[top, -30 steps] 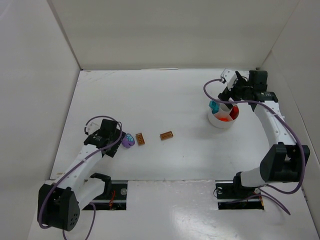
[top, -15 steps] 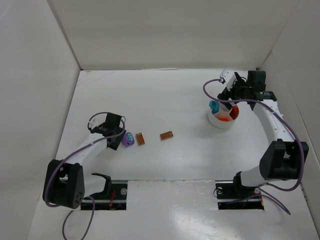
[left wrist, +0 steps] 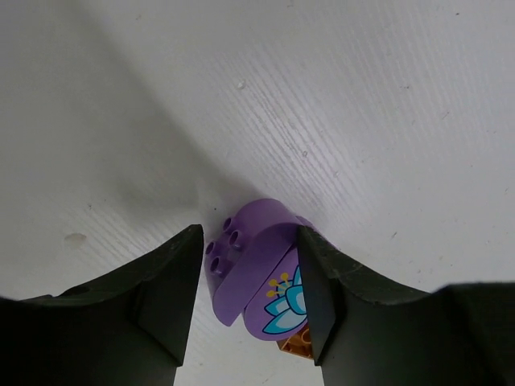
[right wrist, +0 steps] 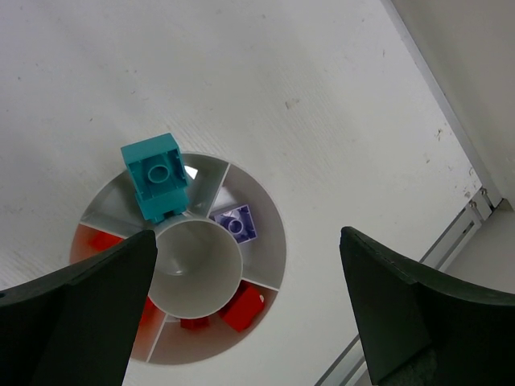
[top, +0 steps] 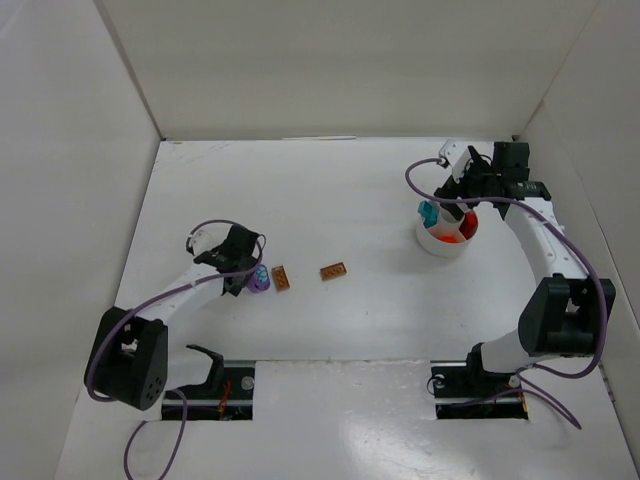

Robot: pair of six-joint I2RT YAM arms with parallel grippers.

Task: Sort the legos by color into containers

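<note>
Left of centre in the overhead view, the left gripper [top: 252, 278] is closing around the purple lego [left wrist: 249, 277] on the table [top: 340, 190]. One brown lego [top: 281, 278] lies just beside it, another [top: 333, 270] lies apart, and open tabletop stretches above. Near the right wall [top: 600, 150], the right gripper [right wrist: 248, 237] hangs spread above the white bowl [right wrist: 269, 213], with a teal lego [right wrist: 159, 175] perched on its rim.

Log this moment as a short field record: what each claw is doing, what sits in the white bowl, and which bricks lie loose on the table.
Left claw: closing around the purple rounded plastic brick with a flower print, which rests on the white table
Right claw: open, above the round white divided bowl, holding nothing
In bowl: teal square brick, small purple brick, red bricks, in different sections
Loose on table: brown flat brick beside the purple one; second brown flat brick apart
</note>
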